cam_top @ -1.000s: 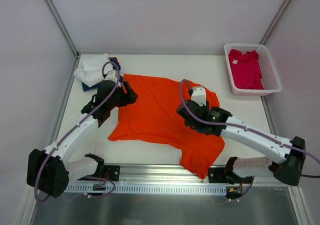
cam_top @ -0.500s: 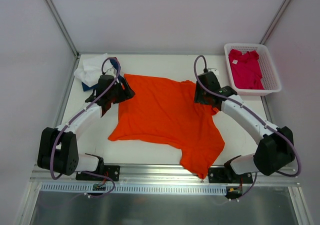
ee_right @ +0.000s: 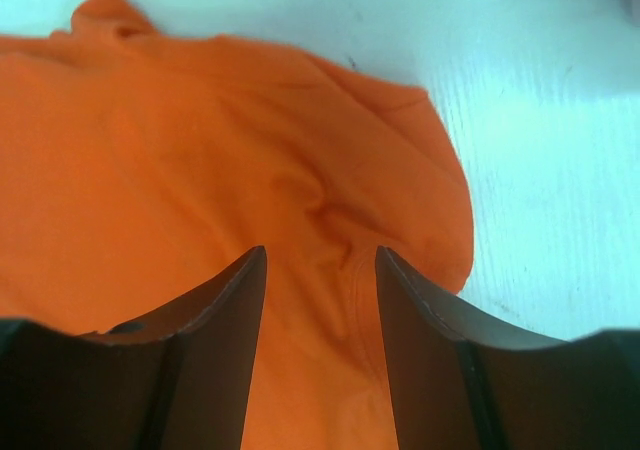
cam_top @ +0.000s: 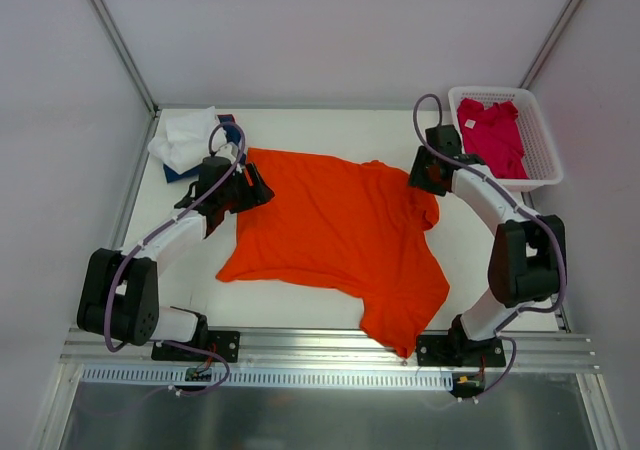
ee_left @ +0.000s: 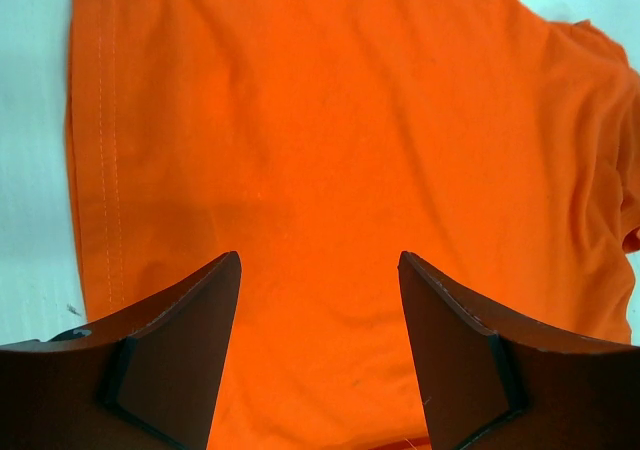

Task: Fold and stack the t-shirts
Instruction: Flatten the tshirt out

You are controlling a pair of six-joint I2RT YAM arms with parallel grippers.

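**Now the bright orange cloth t-shirt (cam_top: 335, 230) lies spread on the white table (cam_top: 330, 130)**

The left gripper (cam_top: 252, 185) is over its left edge, jaws apart. The right gripper (cam_top: 418, 178) is over the far right sleeve, jaws apart too. A crimson-pink shirt (cam_top: 492, 135) lies in the white plastic mesh basket (cam_top: 545, 150); a white shirt (cam_top: 185, 135) lies on a navy shirt (cam_top: 180, 173), far left.

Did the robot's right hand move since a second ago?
Yes. The right gripper slid away from the middle of the orange t-shirt toward the table's far right, ending much nearer the white basket.
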